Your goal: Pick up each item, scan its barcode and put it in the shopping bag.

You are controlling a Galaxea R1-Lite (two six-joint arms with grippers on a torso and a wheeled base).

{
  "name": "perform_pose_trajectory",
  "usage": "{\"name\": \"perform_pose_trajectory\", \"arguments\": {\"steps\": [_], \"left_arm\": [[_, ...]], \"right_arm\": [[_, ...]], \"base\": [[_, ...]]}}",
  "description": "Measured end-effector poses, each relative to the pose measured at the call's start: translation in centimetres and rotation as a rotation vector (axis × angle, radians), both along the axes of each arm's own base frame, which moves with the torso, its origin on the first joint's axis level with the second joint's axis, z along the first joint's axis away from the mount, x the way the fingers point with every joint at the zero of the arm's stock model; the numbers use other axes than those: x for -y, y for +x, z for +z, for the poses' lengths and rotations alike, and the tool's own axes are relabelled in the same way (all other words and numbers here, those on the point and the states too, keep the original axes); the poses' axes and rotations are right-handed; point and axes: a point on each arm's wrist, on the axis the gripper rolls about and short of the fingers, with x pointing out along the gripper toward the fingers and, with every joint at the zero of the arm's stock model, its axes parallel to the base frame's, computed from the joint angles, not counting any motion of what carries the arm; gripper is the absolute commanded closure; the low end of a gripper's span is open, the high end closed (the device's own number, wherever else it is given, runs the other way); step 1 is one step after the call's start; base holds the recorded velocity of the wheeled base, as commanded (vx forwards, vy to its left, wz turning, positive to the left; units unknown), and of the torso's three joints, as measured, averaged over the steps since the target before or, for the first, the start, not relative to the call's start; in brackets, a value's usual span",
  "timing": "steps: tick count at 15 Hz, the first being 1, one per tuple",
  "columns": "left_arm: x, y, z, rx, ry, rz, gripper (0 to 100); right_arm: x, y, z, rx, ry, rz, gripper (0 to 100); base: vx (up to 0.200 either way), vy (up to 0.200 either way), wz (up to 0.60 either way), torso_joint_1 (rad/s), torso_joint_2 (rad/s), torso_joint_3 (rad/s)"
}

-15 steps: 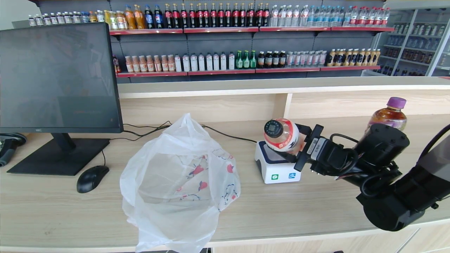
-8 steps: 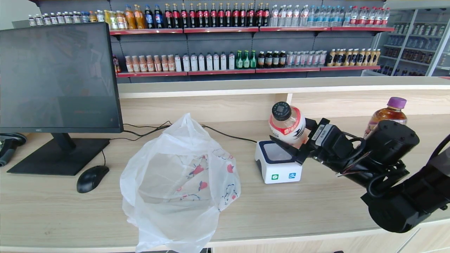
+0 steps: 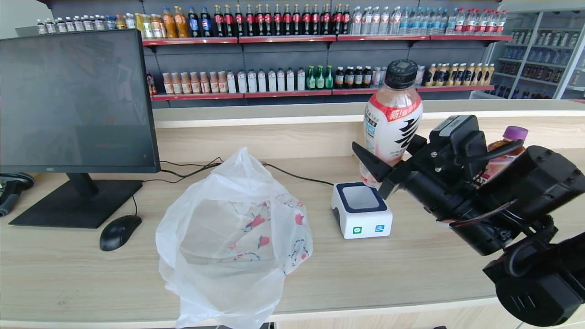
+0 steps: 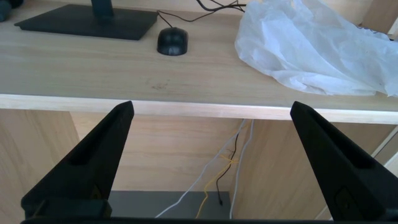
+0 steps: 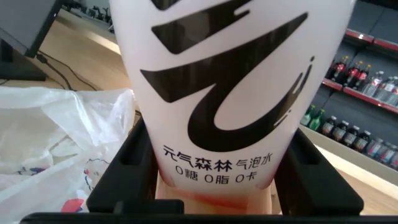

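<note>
1 bottle (image 3: 392,119), partly behind right gripper (image 3: 386,157).

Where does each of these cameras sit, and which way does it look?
Head view: on the robot's head, looking forward and down at the counter; right gripper holds the bottle.
Left wrist view: left wrist, in front of the counter's edge, facing it between the left gripper's open fingers.
Right wrist view: right wrist, looking at the gripped bottle close up.
Shared: the shopping bag, in all three.
</note>
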Motion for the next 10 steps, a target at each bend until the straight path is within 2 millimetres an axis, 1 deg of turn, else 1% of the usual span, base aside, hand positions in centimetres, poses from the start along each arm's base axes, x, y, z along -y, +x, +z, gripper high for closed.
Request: {"name": "perform_pose_trajectory", "arguments": {"steps": [3,5,8,10], "left_arm": [[0.0,0.0,0.0,0.0,0.0,-0.001,0],[0.0,0.0,0.0,0.0,0.001,-0.001,0],[0.0,0.0,0.0,0.001,0.002,-0.001,0],[0.0,0.0,0.0,0.0,0.003,0.0,0]], "right_arm": [[-0.2,-1.5,0.5,-0.089,0.152,-0.007,100],[0.4,-2.2,0.0,-0.173,0.232,-0.022,100],[1.0,-2.9,-0.5,-0.22,0.27,-0.041,100],[1.2,-3.0,-0.5,-0.244,0.307,-0.031,100]], "base": [[0.0,0.0,0.0,0.0,0.0,0.0],[0.0,0.0,0.0,0.0,0.0,0.0],[0.0,0.0,0.0,0.0,0.0,0.0],[0.0,0.0,0.0,0.0,0.0,0.0]]}}
